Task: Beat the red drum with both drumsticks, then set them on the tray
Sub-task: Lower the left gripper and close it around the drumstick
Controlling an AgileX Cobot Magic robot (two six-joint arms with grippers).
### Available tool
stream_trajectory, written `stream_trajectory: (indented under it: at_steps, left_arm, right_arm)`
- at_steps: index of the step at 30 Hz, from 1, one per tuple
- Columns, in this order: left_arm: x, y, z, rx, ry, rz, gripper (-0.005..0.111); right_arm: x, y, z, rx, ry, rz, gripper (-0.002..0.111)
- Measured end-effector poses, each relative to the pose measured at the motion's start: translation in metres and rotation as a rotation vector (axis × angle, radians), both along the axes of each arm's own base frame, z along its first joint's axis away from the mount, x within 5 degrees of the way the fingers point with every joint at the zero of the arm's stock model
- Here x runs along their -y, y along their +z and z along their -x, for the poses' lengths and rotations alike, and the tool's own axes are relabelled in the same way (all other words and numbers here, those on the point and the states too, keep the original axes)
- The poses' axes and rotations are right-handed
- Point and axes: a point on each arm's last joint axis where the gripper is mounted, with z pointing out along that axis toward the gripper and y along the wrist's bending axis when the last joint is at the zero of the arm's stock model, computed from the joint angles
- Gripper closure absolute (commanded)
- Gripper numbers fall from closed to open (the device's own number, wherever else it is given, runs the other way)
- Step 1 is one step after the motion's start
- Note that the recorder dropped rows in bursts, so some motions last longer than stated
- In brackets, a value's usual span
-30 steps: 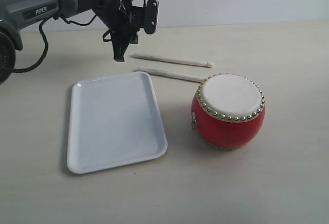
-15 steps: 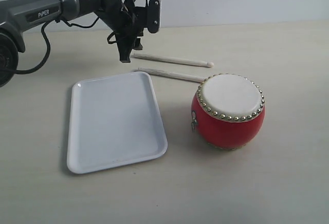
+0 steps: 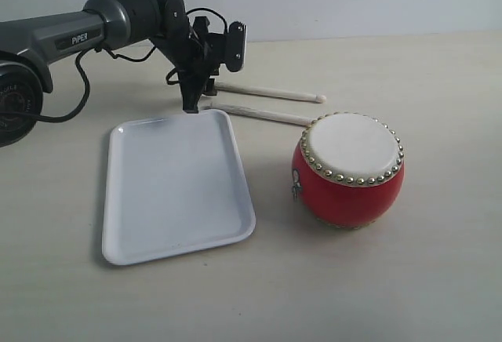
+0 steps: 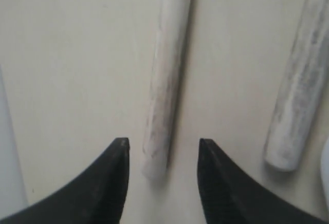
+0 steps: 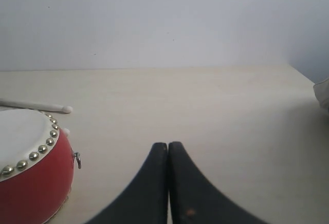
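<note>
The red drum (image 3: 349, 171) stands right of the white tray (image 3: 176, 189); the right wrist view also shows the drum (image 5: 28, 175). Two pale drumsticks lie side by side behind them, the far drumstick (image 3: 271, 92) and the near drumstick (image 3: 263, 114). My left gripper (image 3: 196, 103) is low over their butt ends, at the tray's far corner. It is open (image 4: 163, 144), and the butt end of one drumstick (image 4: 163, 90) lies between its fingers, untouched. The other drumstick (image 4: 300, 85) lies outside them. My right gripper (image 5: 168, 145) is shut and empty, beside the drum.
The pale table (image 3: 439, 279) extends around everything, with a light wall behind. A white edge, probably the tray (image 4: 7, 162), shows beside the left fingers. A drumstick's bead tip (image 5: 64, 109) shows behind the drum. The right arm is outside the exterior view.
My left gripper has come down and toward the tray, from above the far stick's end to the butt ends of both sticks. Sticks, drum and tray have not moved.
</note>
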Motion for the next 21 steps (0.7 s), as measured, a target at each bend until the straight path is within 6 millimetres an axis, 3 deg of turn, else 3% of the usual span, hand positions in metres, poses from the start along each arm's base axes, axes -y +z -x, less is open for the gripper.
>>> stream_trajectory:
  at_steps: [21]
  left_arm:
    - [0.0017, -0.0006, -0.0018, 0.020, 0.002, 0.022, 0.064]
  right_arm:
    - [0.0000, 0.0000, 0.0000, 0.000, 0.000, 0.000, 0.108]
